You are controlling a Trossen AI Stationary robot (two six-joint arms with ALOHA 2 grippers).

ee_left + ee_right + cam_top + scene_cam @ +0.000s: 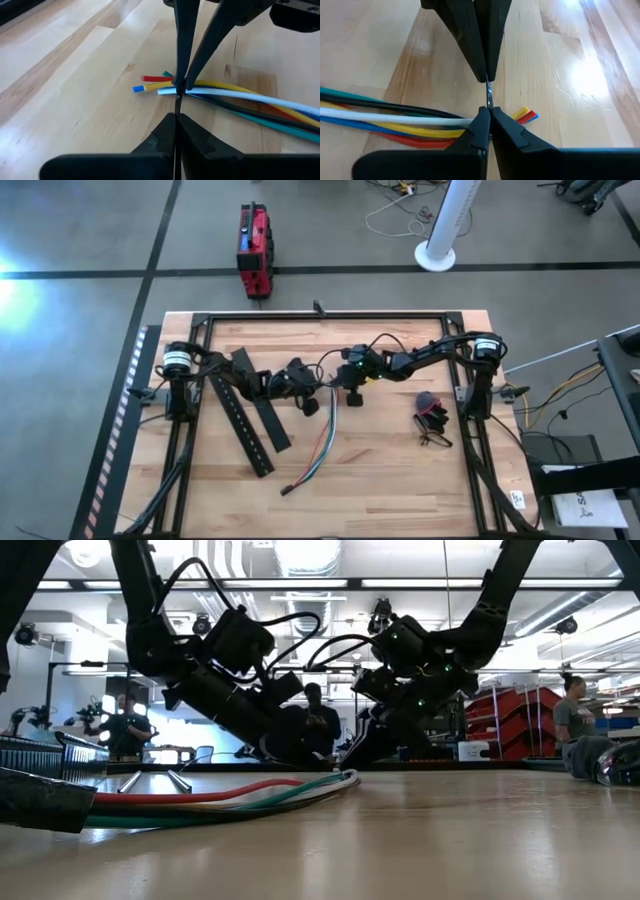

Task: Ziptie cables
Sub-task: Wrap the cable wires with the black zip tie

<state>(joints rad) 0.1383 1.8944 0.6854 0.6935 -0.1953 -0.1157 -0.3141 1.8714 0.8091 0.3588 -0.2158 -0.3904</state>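
On the pale wooden table (pixel 400 470), two flat slotted black bars (pixel 250 415) lie at nine o'clock. The cables (pixel 322 448) (thin, smooth, multicoloured) trail from centre toward six o'clock. Over their upper end, the left gripper (pixel 176 116) and right gripper (pixel 488 111) meet tip to tip, fingers pressed together, pinching a thin strip between them.

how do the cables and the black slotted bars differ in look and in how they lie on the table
The cables are thin, colourful and gently curved; the black slotted bars are flat, dark and straight. The cables lie bunched together with both hands, left and right, shut at their upper end; the bars lie untouched under the left arm. Both rest on the wooden table.
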